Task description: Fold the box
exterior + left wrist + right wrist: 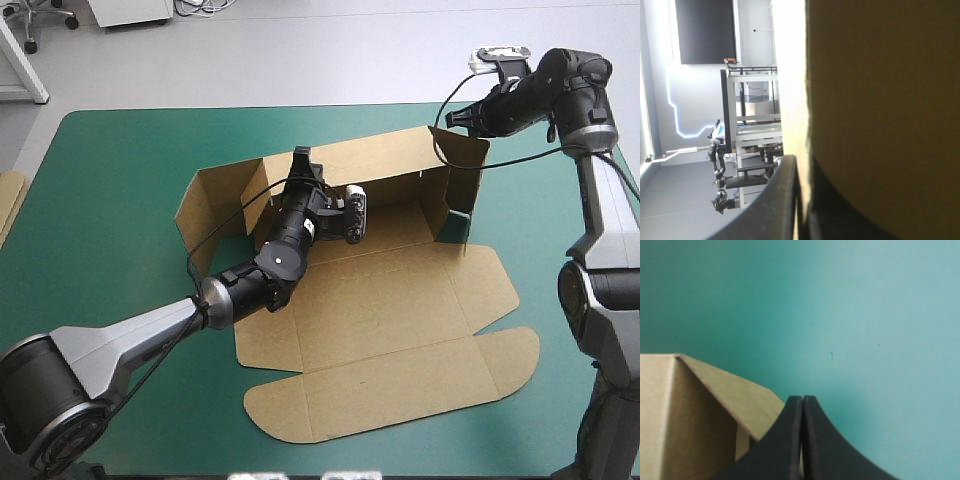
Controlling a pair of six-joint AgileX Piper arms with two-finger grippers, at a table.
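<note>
A: Box position?

B: Brown box (380,300) in the middle of the high view, on the teal-green cover (110,180). Part raised. Back wall (395,160) upright along the far side, above frame centre. One side wall stands at each end, left of centre and right of centre. Base flat in front of the back wall. Lid (400,390) flat, reaching toward bottom centre.

A: Left arm?

B: Runs in from the lower left corner, across the left part of the base. Left gripper (302,160) sits at the back wall's top edge, just left of frame centre.

A: Its fingers?

B: Clamped on the box. In the left wrist view the left gripper (801,167) is all but closed, with the board's pale edge running between the two black fingers (782,200). Brown board fills everything to one side of them.

A: Right arm?

B: Runs along the right edge and bends in at upper right. Right gripper (452,120) is just beside the box's far right corner, near the wall top. Contact: cannot tell.

A: Fingers there?

B: Pressed together. In the right wrist view the right gripper (802,402) makes one pointed arch, with bare cover (865,315) ahead of the tip. A box (700,415) corner lies beside one finger.

A: Other items?

B: Edge of spare board (8,200) at the table's left edge, middle left of frame, well apart from the box.
</note>
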